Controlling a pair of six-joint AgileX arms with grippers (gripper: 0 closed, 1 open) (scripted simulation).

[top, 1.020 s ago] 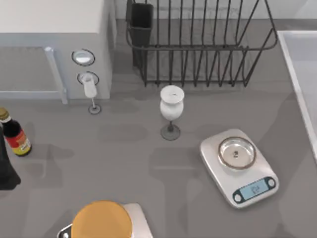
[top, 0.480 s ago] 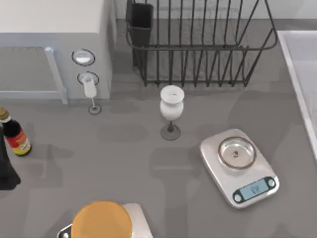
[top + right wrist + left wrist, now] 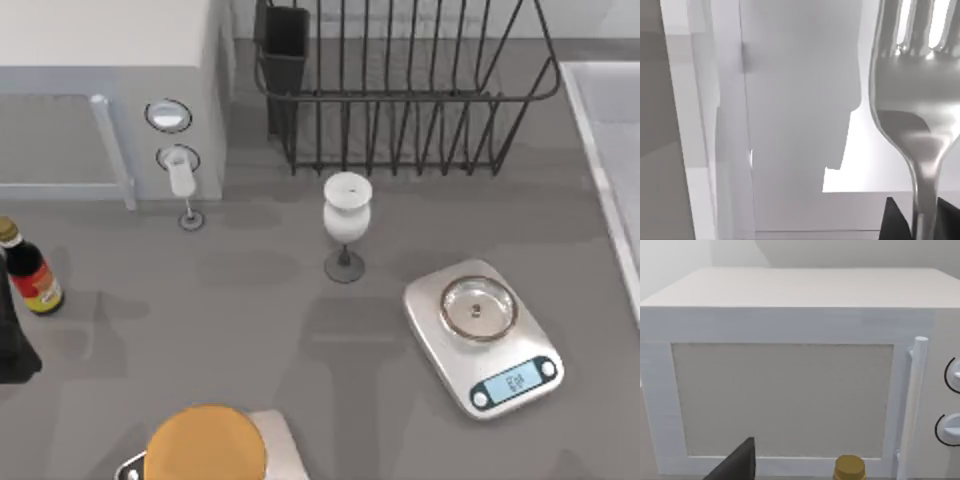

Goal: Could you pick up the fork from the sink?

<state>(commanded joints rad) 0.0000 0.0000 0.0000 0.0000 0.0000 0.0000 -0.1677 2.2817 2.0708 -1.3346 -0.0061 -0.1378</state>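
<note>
Silver metal fork [image 3: 912, 100] clamped in right end effector [image 3: 922, 217], above pale grey-white sink basin [image 3: 800, 100]; left end effector's state: cannot tell.

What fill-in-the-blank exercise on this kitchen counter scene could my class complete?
1. The fork in the right wrist view hangs over the pale ____.
2. The wine glass stands in front of the black wire dish ____.
3. The scale sits to the glass's ____ in the top view.

Missing words: sink; rack; right
</note>
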